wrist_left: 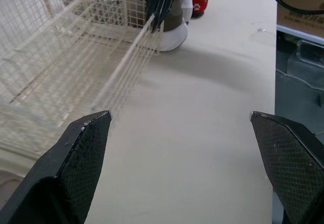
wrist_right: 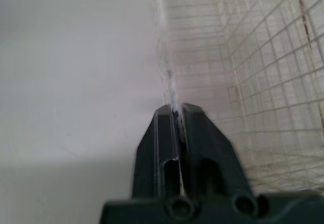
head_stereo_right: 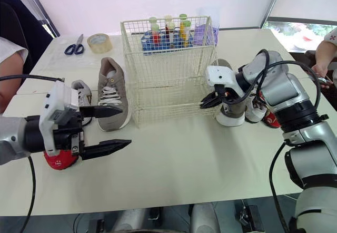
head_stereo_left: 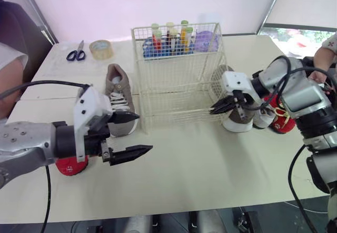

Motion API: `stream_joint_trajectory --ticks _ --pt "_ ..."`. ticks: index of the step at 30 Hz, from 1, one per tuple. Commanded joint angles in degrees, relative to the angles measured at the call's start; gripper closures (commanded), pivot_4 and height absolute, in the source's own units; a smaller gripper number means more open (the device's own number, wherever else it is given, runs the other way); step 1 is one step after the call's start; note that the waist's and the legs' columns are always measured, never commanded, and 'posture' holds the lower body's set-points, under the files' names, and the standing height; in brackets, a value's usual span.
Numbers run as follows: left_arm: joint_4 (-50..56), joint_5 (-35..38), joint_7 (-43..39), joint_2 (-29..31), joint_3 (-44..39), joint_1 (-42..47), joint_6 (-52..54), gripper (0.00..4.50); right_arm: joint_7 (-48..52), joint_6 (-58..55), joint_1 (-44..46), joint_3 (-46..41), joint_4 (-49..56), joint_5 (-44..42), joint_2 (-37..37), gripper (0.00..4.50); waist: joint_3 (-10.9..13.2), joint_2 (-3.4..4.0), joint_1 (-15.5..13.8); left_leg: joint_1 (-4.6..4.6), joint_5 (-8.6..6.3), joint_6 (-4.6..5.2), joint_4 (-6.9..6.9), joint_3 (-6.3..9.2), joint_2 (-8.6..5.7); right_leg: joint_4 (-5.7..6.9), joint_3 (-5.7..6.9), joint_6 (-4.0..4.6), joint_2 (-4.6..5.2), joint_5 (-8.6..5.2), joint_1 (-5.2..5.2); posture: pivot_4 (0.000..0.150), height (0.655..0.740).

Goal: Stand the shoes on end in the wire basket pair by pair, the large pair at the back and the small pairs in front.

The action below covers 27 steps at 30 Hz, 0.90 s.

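Observation:
The cream wire basket (head_stereo_left: 174,85) stands at the middle of the table. My right gripper (head_stereo_left: 213,108) is shut on the wire rim at the basket's near right corner; the right wrist view shows that gripper (wrist_right: 174,108) pinching a wire. One large taupe sneaker (head_stereo_left: 119,106) lies left of the basket. Its mate (head_stereo_left: 237,121) lies right of it, behind my right gripper. My left gripper (head_stereo_left: 145,132) hangs open and holds nothing, in front of the left sneaker. A small red shoe (head_stereo_left: 71,165) lies below my left arm, another (head_stereo_left: 284,122) at the right beside a small white shoe (head_stereo_left: 263,118). A small grey shoe (head_stereo_right: 80,91) lies at the left.
A blue bin of bottles (head_stereo_left: 174,39) stands right behind the basket. Scissors (head_stereo_left: 76,52) and a tape roll (head_stereo_left: 100,49) lie at the back left. A person's sleeve (head_stereo_left: 10,59) is at the left edge and a hand (head_stereo_left: 318,75) at the right.

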<state>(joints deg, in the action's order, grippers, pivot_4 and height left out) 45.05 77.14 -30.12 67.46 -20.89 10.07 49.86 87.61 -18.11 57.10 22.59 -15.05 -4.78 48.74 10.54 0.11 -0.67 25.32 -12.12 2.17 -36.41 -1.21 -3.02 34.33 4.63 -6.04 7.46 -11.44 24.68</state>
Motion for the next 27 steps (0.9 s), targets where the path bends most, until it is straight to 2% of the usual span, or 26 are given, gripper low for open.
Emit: stream_joint_trajectory --ticks 1,11,17,20,23,27 --pt "0.3 -0.8 -0.5 0.3 0.5 1.6 -0.6 0.00 -1.2 -2.4 0.1 -2.9 2.6 -0.2 0.2 4.34 0.0 0.01 0.0 0.00 0.00 0.00 -0.02 0.00 0.00 0.01 0.00 0.02 -0.01 0.00 0.00 0.150 0.7400" --pt "-0.5 -2.3 -1.2 -1.2 3.0 3.0 -1.0 0.00 -1.8 -14.3 -8.8 -7.4 21.1 -6.0 3.5 4.34 0.0 0.01 -0.1 0.01 -0.07 0.07 -0.12 0.00 0.05 0.03 -0.01 0.02 -0.05 0.01 -0.03 0.150 0.7400" --pt "-2.0 -5.3 -3.9 -2.0 3.7 2.0 -1.1 0.00 -3.6 -16.9 -12.0 -8.5 24.7 -7.3 3.6 4.34 0.0 0.01 0.0 0.00 -0.09 0.06 -0.15 0.00 0.07 0.07 -0.01 0.08 -0.05 -0.02 -0.03 0.150 0.7400" --pt "-2.7 -6.3 -4.9 -3.0 4.6 2.3 -1.2 0.00 -4.3 -13.3 -13.3 -9.5 24.2 -7.4 2.8 4.34 0.0 0.00 0.0 0.00 -0.09 0.06 -0.19 0.00 0.07 0.07 -0.01 0.11 -0.06 -0.02 -0.04 0.150 0.7400" --pt "-4.2 -7.4 -6.0 -4.4 5.1 2.2 -1.2 0.00 -6.6 -7.6 -13.3 -10.3 20.8 -5.7 1.8 3.45 0.0 0.01 0.0 -0.01 -0.09 0.08 -0.26 0.00 0.08 0.10 -0.01 0.11 -0.06 -0.01 -0.08 0.150 0.7400" --pt "-6.4 -9.5 -8.2 -6.3 5.5 0.8 -1.5 0.00 -7.9 -8.8 -12.5 -14.7 21.1 -9.3 2.4 1.42 0.0 0.02 0.0 0.01 -0.08 0.19 -0.48 -0.01 0.14 0.24 -0.01 0.15 -0.09 -0.02 -0.09 0.150 0.7400"
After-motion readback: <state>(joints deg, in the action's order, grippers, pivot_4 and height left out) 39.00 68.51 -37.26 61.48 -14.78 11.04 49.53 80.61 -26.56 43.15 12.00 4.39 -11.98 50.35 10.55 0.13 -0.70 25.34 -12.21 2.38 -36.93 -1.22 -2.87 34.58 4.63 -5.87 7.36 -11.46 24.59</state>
